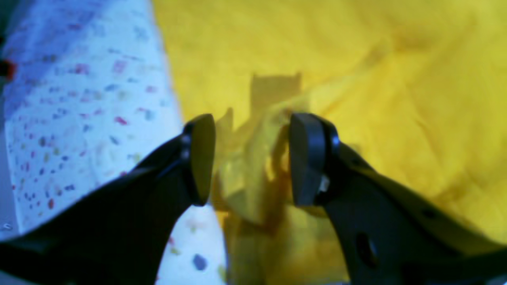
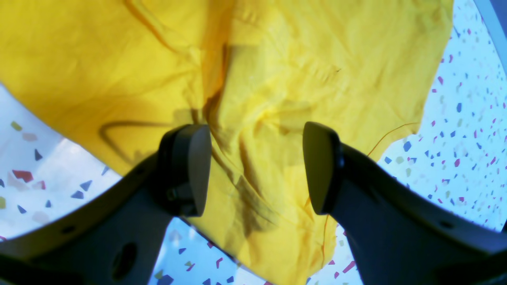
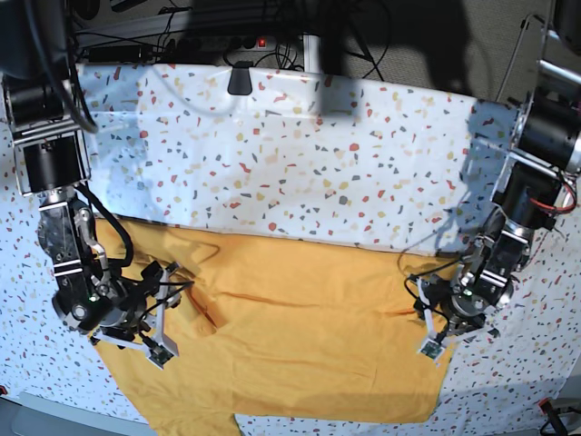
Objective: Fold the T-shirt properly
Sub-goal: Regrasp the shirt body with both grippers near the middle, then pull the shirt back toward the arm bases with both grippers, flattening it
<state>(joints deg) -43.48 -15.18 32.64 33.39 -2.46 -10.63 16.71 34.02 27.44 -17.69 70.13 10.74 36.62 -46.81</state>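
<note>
The mustard-yellow T-shirt (image 3: 300,336) lies spread over the near half of the table, wrinkled at both sides. My left gripper (image 3: 425,320) hangs at the shirt's right edge. In the left wrist view it (image 1: 251,158) is open, with a raised bunch of the T-shirt (image 1: 356,59) between the fingers but not pinched. My right gripper (image 3: 163,313) sits over the shirt's left side. In the right wrist view it (image 2: 253,170) is open well above a creased part of the T-shirt (image 2: 297,59), near a hem edge.
A white speckled table cover (image 3: 300,163) runs under the shirt, seen also as the cover (image 1: 79,99) left of the cloth and the cover (image 2: 467,118) to its right. A black object (image 3: 241,80) and cables sit at the back edge. The shirt's bottom hem is at the right, under my left gripper.
</note>
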